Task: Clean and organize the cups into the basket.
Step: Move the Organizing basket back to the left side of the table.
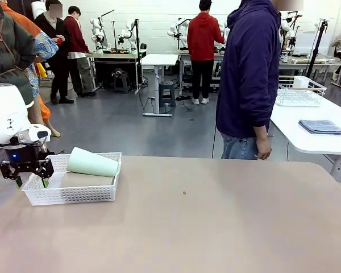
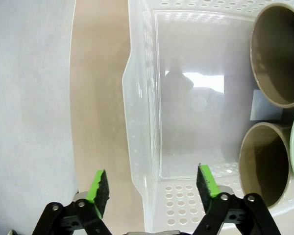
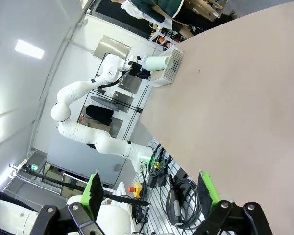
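Left gripper [image 1: 30,181], jaws apart and empty, straddling the near-left rim of the basket [image 1: 68,196] at the table's [image 1: 216,227] left edge. Mint cup [image 1: 92,162] lying on its side atop two tan cups [image 2: 279,54] inside the basket. Right gripper [image 3: 149,188], jaws apart and empty, off the table's edge.

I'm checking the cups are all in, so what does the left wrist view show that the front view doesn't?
Left wrist view alone: the open mouths of two tan-brown cups lying in the basket, plus its bare floor. Front view alone: the mint green cup lying on its side atop them, its whole length visible, and the person beyond the table. Both: the white lattice basket and the left claw, open at the basket's end wall, holding nothing.
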Robot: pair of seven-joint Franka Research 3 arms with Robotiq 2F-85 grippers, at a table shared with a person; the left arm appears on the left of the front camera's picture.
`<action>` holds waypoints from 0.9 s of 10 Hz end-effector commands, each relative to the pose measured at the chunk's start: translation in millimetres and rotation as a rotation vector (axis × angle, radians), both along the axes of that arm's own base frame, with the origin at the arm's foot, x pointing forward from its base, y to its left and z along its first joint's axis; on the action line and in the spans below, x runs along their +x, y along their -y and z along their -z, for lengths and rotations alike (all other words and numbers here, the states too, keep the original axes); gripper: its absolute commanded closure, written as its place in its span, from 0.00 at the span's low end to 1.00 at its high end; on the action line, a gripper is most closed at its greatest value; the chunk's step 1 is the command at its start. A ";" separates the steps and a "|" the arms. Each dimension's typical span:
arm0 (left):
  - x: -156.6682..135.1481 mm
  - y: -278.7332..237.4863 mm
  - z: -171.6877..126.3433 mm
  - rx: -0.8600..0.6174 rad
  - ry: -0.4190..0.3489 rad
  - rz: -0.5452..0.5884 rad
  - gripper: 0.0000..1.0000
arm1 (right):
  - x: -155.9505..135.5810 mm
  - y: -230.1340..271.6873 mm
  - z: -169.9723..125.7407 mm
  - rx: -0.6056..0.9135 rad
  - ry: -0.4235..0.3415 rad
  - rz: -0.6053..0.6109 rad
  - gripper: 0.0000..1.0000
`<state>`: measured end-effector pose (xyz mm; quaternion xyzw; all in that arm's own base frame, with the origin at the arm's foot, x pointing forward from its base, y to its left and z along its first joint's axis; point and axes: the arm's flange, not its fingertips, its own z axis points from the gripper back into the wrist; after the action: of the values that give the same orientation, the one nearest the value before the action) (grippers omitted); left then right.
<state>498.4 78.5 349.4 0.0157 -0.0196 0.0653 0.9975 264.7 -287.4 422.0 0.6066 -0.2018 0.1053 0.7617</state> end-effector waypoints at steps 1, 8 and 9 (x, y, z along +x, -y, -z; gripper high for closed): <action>-2.1 0.8 -2.2 0.011 0.014 -0.007 0.00 | 1.8 -0.5 -0.9 0.002 0.006 -0.004 0.00; -132.5 108.8 -101.0 0.079 0.226 -0.169 0.00 | 1.8 -0.5 -0.9 0.002 0.006 -0.004 0.00; -151.6 115.2 -107.9 0.075 0.251 -0.189 0.00 | 1.8 -0.5 -0.9 0.002 0.006 -0.004 0.00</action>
<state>371.5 -32.2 454.0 0.0362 -0.1304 0.1423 0.9805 265.5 -286.6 422.2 0.6068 -0.2010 0.1065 0.7616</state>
